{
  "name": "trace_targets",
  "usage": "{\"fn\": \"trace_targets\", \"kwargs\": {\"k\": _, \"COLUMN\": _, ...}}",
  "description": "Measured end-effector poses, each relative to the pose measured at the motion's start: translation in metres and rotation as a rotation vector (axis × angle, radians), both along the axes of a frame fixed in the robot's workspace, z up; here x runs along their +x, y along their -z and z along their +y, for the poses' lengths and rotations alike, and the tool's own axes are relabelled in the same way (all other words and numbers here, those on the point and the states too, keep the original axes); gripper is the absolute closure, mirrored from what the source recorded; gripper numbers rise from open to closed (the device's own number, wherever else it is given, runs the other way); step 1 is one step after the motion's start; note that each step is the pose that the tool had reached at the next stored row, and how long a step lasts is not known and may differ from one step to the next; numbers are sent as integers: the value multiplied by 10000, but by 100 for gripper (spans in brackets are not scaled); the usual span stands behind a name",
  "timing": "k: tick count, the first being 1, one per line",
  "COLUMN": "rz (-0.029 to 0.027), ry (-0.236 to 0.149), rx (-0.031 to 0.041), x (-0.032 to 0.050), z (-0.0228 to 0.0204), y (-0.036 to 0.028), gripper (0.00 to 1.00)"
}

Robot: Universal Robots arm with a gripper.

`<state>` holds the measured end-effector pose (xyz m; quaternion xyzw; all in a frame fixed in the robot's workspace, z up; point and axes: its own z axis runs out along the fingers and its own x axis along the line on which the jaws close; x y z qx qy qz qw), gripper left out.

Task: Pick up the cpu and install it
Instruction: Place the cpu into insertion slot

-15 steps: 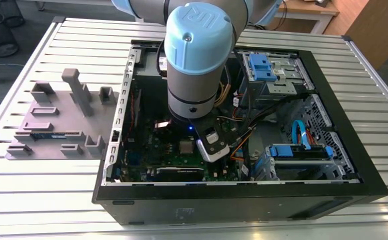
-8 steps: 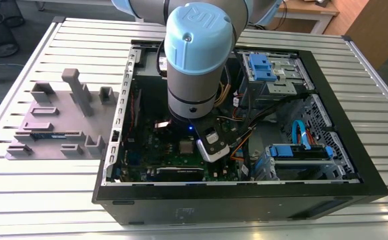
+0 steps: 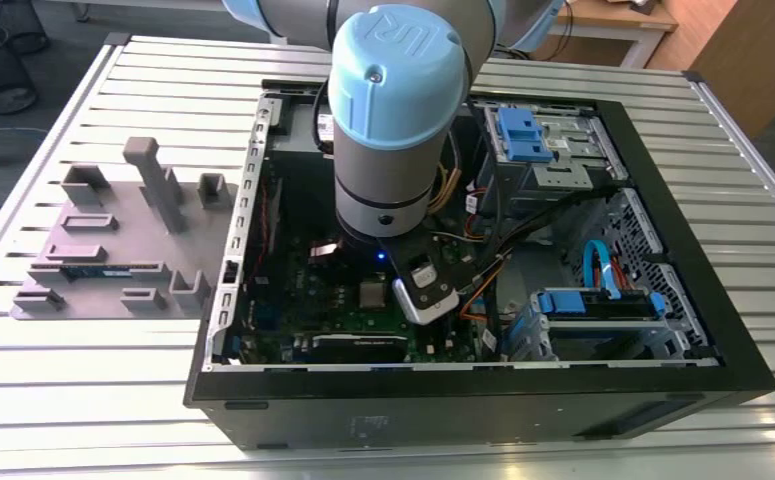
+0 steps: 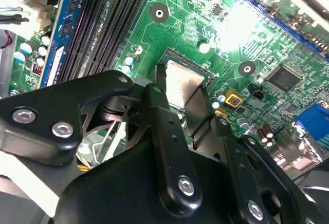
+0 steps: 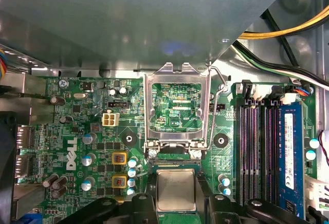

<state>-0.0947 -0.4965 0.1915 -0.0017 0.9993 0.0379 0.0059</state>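
A grey fixture tray [image 3: 120, 240] lay at the exterior view's left; rightward, inside the open case [image 3: 494, 410], the end effector [image 5: 176, 180] pinched the cpu [image 5: 176, 190] narrowly beside the raised retention frame [image 5: 177, 106]. Lowering it level, corners matched, without pressing, seemed safest.

The cpu [image 5: 176, 190] is silvery-grey, the board [image 4: 180, 26] green, the jaws black, the arm's cap [image 3: 398, 60] light blue.

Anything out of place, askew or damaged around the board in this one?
Nothing stands out. The cpu is held square by the gripper at the socket; the socket's metal frame stands hinged open and looks unbent.
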Motion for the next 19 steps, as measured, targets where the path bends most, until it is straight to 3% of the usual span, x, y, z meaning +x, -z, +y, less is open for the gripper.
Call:
{"fn": "trace_targets", "kwargs": {"k": 7, "rz": -1, "ry": 2, "rx": 3, "x": 0, "z": 0, "y": -4, "gripper": 61}}
{"fn": "trace_targets", "kwargs": {"k": 10, "rz": 1, "ry": 23, "rx": -1, "x": 0, "z": 0, "y": -49, "gripper": 61}}
{"fn": "trace_targets", "kwargs": {"k": 19, "rz": 0, "ry": 216, "rx": 14, "x": -2, "z": -3, "y": -36, "gripper": 61}}
